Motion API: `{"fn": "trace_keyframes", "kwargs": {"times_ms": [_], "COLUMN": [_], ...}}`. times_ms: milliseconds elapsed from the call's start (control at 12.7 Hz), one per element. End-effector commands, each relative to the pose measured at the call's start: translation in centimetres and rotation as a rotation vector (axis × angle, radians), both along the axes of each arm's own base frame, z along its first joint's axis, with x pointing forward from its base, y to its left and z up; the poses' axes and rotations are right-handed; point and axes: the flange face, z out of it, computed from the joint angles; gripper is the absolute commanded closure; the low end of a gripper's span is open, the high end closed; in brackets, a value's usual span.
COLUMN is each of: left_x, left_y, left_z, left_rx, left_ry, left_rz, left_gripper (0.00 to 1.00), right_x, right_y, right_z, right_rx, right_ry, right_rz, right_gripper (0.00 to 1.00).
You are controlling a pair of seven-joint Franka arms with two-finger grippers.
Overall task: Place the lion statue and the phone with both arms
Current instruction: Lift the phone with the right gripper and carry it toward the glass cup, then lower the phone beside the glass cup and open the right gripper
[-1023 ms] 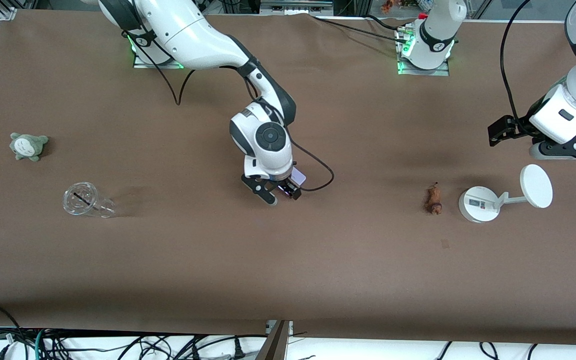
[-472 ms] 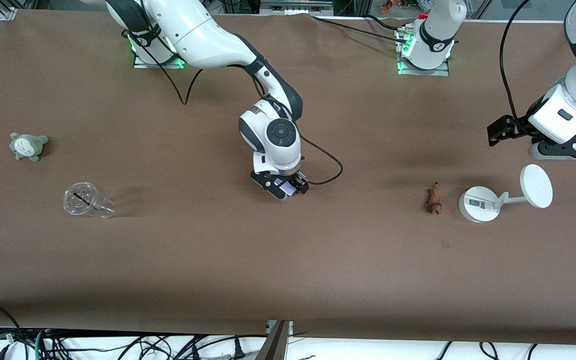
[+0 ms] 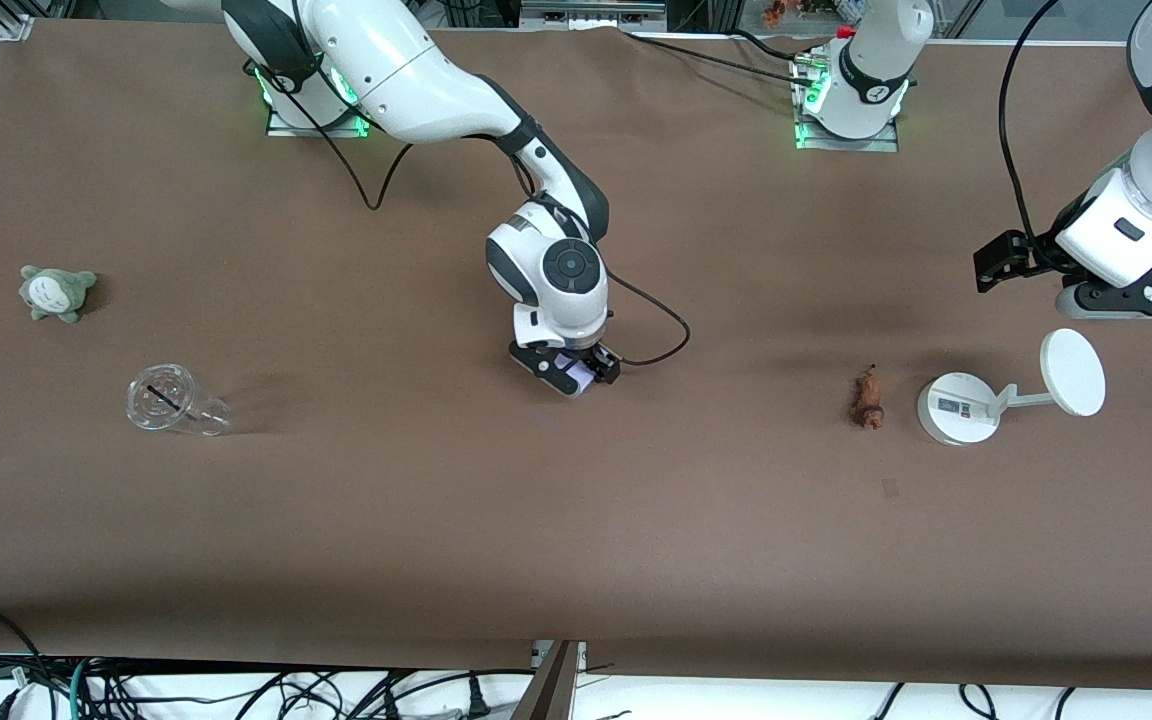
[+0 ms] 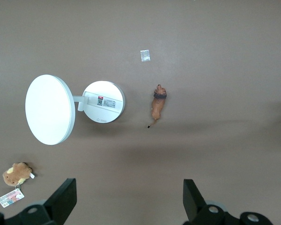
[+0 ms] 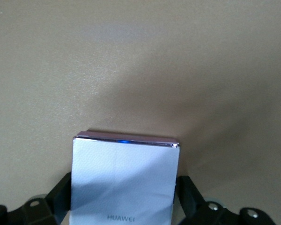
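Note:
My right gripper [image 3: 570, 371] is starting to close around the phone [image 3: 577, 374], a pale lavender slab, low over the middle of the table. In the right wrist view the phone [image 5: 124, 180] sits between both fingers [image 5: 187, 192], its far edge toward the table. The lion statue [image 3: 868, 398], small and orange-brown, lies on the table toward the left arm's end, next to a white stand. It shows in the left wrist view [image 4: 157, 104] too. My left gripper [image 4: 129, 199] is open and empty, up in the air over the table near the stand, apart from the lion.
A white round-based stand with a disc [image 3: 1011, 388] lies beside the lion. A clear plastic cup [image 3: 171, 402] and a grey-green plush toy [image 3: 56, 291] are toward the right arm's end. A small brown plush with a tag [image 4: 15, 174] shows in the left wrist view.
My right gripper has moved toward the left arm's end and lower, down around the phone on the table. The left arm has barely moved.

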Motion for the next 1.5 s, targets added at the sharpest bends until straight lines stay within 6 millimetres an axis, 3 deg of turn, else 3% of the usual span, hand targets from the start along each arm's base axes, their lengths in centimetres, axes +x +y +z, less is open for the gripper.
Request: {"fn": "trace_keyframes", "kwargs": {"times_ms": [0,79,157,236,551,787,944,1181,1417], "left_x": [-0.4,-0.4,-0.4,-0.4,-0.4,-0.4,-0.4,-0.4,-0.4], "left_y": [-0.3,-0.3,-0.4,-0.4,-0.5,-0.5,-0.7,-0.6,-0.7], "left_z": [0.5,0.5,0.5,0.5,0.6,0.6,0.6,0.6,0.6], "left_rx": [-0.018,-0.018,-0.018,-0.018,-0.018,-0.018,-0.018,-0.018,-0.018], "left_ry": [-0.010,-0.010,-0.010,-0.010,-0.013,-0.013,-0.013,-0.012,-0.013], "left_rz": [0.008,0.009,0.008,0.008,0.006,0.006,0.003,0.005,0.003], "left_gripper": [0.00,0.00,0.00,0.00,0.00,0.00,0.00,0.00,0.00], "right_x": [0.3,1.2,1.3,1.7,5.2,7.6,8.5,9.7,10.3], "right_y": [0.3,-0.2,-0.5,-1.3,-9.1,-16.0,-20.4,-27.9,-32.5], "right_z": [0.4,1.7,2.4,2.8,11.5,16.4,18.5,17.5,14.4], "right_rx": [-0.016,-0.014,-0.029,-0.060,-0.204,-0.198,-0.173,-0.054,-0.032], "right_ry": [-0.022,-0.035,-0.027,0.000,0.159,0.229,0.263,0.297,0.274], "right_rz": [0.116,0.170,0.247,0.318,0.676,0.794,0.859,0.882,0.916], "right_gripper": [0.79,0.93,1.00,1.00,1.00,1.00,1.00,1.00,1.00]}}
